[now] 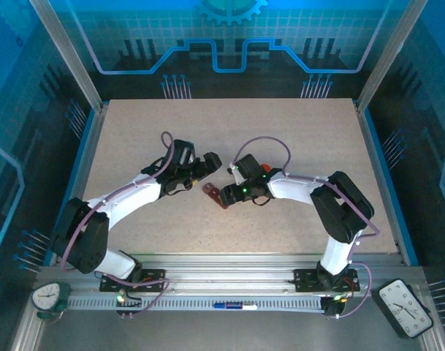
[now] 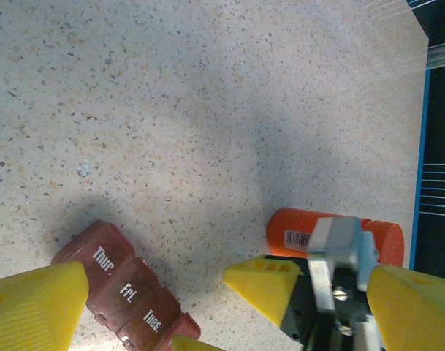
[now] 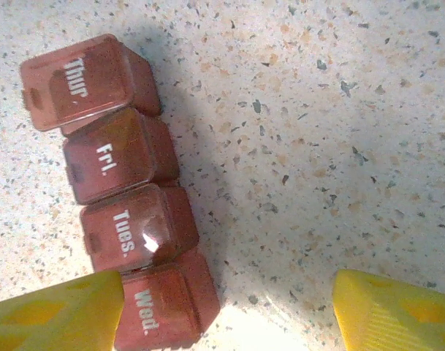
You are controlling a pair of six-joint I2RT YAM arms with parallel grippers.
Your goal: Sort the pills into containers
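Top external view is showing the containers (image 1: 215, 194), a dark reddish-brown strip of four square compartments, lying flat on the speckled table (image 1: 295, 124) near its middle, between the two arm ends.

Right wrist view is showing the containers (image 3: 120, 190) running in a single row, the lids reading Thur, Fri, Tues and Wed in that order. The right gripper (image 3: 229, 314) is hanging over the Wed end with its jaws spread wide, gripping nothing. One yellow finger (image 3: 58, 311) is overlapping the corner of the Wed compartment; whether it is touching cannot be told. The other finger is sitting well apart, over bare table. From above, this gripper (image 1: 229, 191) is sitting just beside the strip.

The left gripper (image 2: 226, 300) is likewise standing open and empty. Its yellow fingers (image 2: 32, 303) are showing at the two lower corners of the left wrist view, with the containers (image 2: 123, 292) lying near the left-hand one. From above, the left gripper (image 1: 213, 161) is hovering near the strip's far side.

An orange bottle (image 2: 291, 232) appears to be lying on its side on the table, partly hidden behind the right gripper.
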